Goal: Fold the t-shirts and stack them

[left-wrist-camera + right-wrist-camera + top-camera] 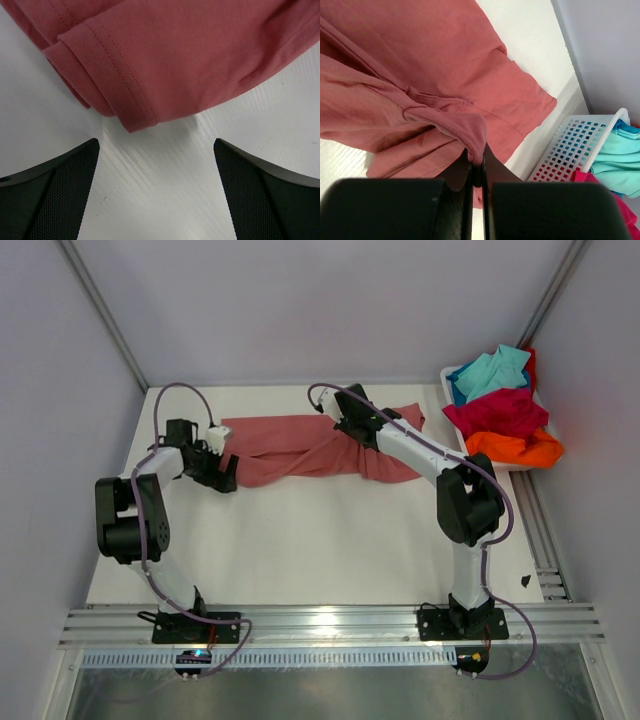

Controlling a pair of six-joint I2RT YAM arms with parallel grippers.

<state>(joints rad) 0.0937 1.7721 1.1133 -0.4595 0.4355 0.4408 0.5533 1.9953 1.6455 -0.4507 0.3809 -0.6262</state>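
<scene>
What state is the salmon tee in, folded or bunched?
Bunched: the salmon tee lies as a wrinkled band, one ridge pinched in the shut right gripper; the open left gripper is clear of its hem.

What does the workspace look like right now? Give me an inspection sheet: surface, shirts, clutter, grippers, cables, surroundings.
Surface: white table, glossy.
Job's things: salmon-pink t-shirt lies bunched across the far side of the table; turquoise t-shirt, crimson t-shirt and orange t-shirt are piled in the white basket at far right.
Clutter: small dark scrap near the right edge; cannot tell what it is.
Grippers: left gripper, jaws open, just short of the pink hem, not touching; right gripper, jaws shut on a fold of the salmon-pink t-shirt.
Cables: purple cable loops along each arm.
Surroundings: grey walls; aluminium rail at the near edge.
</scene>
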